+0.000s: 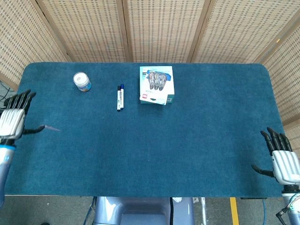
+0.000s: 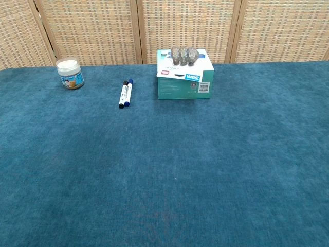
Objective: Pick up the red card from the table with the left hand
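**Left hand open beside card at table's left edge**

Left hand (image 1: 11,123): at the far left border of the head view, over the table's (image 1: 154,154) left edge, back of the hand facing up, fingers pointing away from the robot. The thumb sticks out toward the table's middle and stands well apart from the fingers. Outside the chest view.

Card (image 1: 50,127): thin sliver seen nearly edge-on, reaching from the left thumb tip out over the blue cloth. Its colour reads pale pink at this angle. It is clear of the cloth.

Right hand (image 1: 282,164): at the table's near right corner, well apart from the left hand, fingers spread and straight, holding nothing.

Jar (image 1: 82,81): white lid, beyond the left hand and toward the middle, upright on the cloth.

Pens (image 1: 119,97): two, lying side by side and touching, further right of the jar.

Box (image 1: 157,85): white and teal, just right of the pens, well apart from both hands.
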